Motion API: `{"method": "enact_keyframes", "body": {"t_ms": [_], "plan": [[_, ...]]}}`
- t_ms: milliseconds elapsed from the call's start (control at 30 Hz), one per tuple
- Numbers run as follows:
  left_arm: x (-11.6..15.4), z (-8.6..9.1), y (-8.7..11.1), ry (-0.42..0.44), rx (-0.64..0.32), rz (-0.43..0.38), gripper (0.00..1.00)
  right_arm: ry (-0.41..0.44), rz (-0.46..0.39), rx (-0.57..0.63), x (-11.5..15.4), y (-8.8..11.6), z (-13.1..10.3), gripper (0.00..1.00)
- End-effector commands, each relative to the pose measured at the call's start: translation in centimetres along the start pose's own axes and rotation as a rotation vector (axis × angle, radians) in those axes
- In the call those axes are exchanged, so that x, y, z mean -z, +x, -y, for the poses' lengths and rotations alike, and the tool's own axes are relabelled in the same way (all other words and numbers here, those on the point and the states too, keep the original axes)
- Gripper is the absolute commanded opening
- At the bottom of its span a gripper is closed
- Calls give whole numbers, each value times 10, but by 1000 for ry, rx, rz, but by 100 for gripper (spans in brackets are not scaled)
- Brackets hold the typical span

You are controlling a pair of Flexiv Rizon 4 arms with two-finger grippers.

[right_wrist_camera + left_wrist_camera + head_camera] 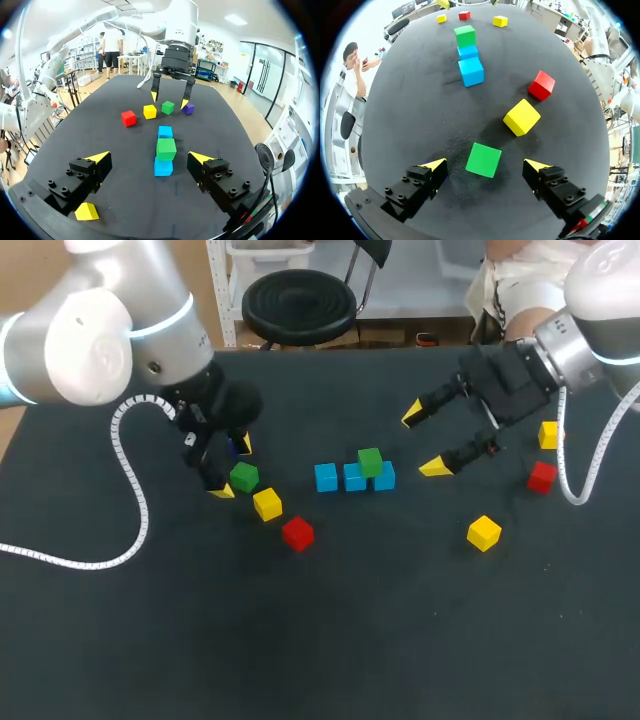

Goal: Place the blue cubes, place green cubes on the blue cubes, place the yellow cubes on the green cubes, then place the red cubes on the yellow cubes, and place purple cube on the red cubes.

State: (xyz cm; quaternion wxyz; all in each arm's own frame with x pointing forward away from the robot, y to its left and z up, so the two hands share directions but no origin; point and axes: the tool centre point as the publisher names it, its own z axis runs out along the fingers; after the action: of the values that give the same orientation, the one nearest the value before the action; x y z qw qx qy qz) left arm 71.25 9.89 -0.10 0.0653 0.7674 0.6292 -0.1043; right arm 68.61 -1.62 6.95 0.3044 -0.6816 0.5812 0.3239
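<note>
I am hanging my left gripper (233, 468) wide apart around a loose green cube (243, 477), one yellow tip on each side and neither touching it. I am judging this cube to be light, rigid and smooth-faced, so I am planning to pinch two opposite flat faces at mid-height, squaring up first because it is lying slightly skewed to my fingers. A yellow cube (267, 504) is sitting at its five o'clock, with a red cube (297, 533) beyond. At its three o'clock the blue cubes (326, 477) are lying in a row, a stacked green cube (370, 462) already on top. My right gripper (423, 440) is hovering wide and empty at the row's two o'clock.
</note>
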Motion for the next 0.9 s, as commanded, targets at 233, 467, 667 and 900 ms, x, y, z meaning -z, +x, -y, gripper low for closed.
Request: {"method": "enact_keyframes", "body": {"t_ms": [233,467,667,900], "plan": [[-1,-9,-2,17,3,-14,100,1,1,1,0,0,0,100],[-1,-12,0,24,10,-20,100,1,1,1,0,0,0,100],[-5,-11,1,31,17,-19,96,1,1,1,0,0,0,100],[-6,-11,4,29,31,-19,41,1,1,1,0,0,0,100]]}}
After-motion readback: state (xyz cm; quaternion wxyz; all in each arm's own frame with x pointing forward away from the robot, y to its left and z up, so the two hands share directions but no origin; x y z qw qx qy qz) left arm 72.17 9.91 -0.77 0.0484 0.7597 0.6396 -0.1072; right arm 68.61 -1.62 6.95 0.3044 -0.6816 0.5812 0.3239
